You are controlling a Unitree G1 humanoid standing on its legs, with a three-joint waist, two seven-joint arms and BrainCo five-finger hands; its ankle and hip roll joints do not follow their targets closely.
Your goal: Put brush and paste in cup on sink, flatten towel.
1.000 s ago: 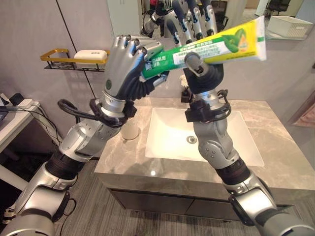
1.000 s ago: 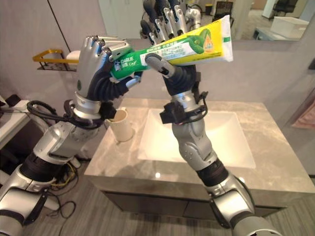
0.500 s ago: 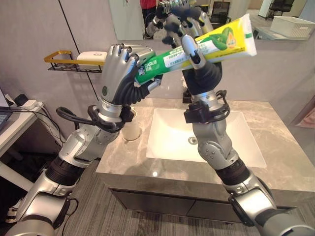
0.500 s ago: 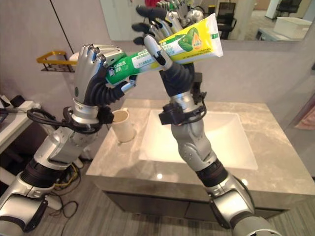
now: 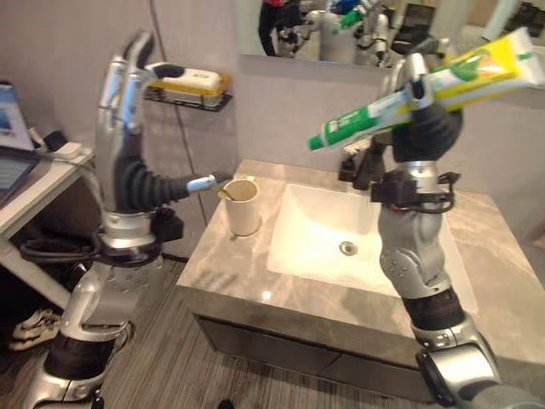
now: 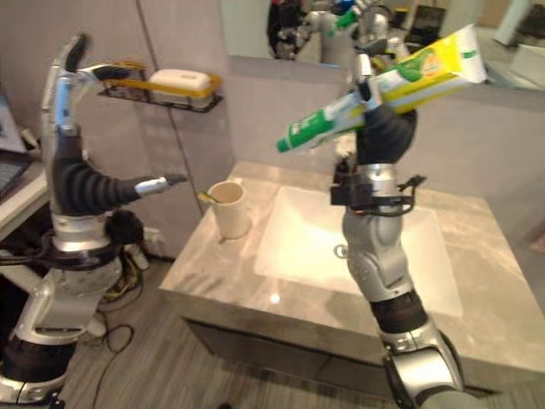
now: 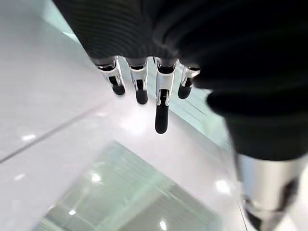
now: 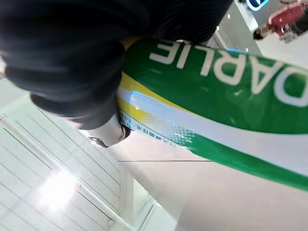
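One right hand [image 5: 426, 128] clamps toothpaste [image 5: 409, 89] (print legible at wrist); left hand [image 5: 128, 162] splayed, empty.

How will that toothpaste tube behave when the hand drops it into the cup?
The toothpaste tube, held high in the right hand, looks soft-bodied, so it may flex. It looks much longer than the cup, so it would probably lean on the rim. The small cup might tip.

Cup [image 5: 243, 205] at the counter's left edge, open space directly above its mouth. Wall shelf [image 5: 189, 88] behind and above it; left hand [image 5: 128, 128] raised beside it; sink basin [image 5: 341, 234] to its right.
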